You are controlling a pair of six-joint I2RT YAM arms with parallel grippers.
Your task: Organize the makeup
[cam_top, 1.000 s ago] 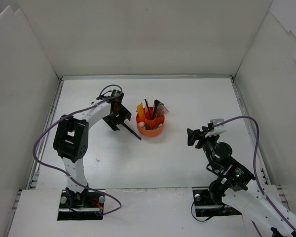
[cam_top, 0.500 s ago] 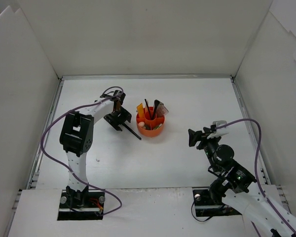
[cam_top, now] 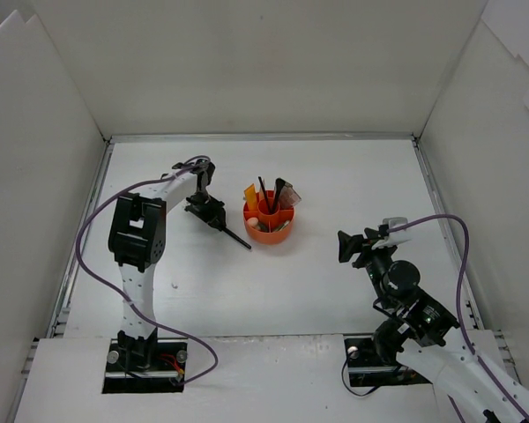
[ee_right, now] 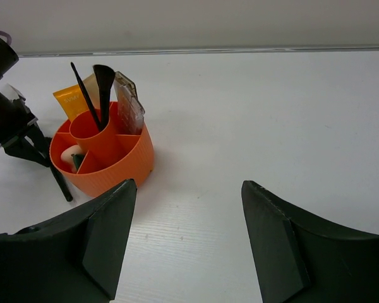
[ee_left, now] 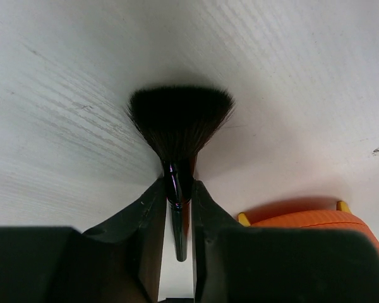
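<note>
My left gripper [ee_left: 177,197] is shut on the thin handle of a black fan brush [ee_left: 179,120], whose bristles spread low over the white table. From above, that gripper [cam_top: 204,206] stands just left of the red-orange holder [cam_top: 269,220], and the brush handle [cam_top: 236,237] pokes out toward the near right. The holder [ee_right: 114,158] has two black brushes [ee_right: 103,85], an orange tube [ee_right: 71,101], a brown-pink palette [ee_right: 130,106] and a beige sponge [ee_right: 68,156] in it. My right gripper [ee_right: 188,185] hangs open and empty, well right of the holder.
White walls [cam_top: 44,176] enclose the table on the left, back and right. The left arm's purple cable [cam_top: 88,231] loops out to the left. The right arm [cam_top: 406,291] sits at the near right.
The left gripper's jaws have shut on the fan brush handle, and it has moved slightly down. The right arm has barely moved.
</note>
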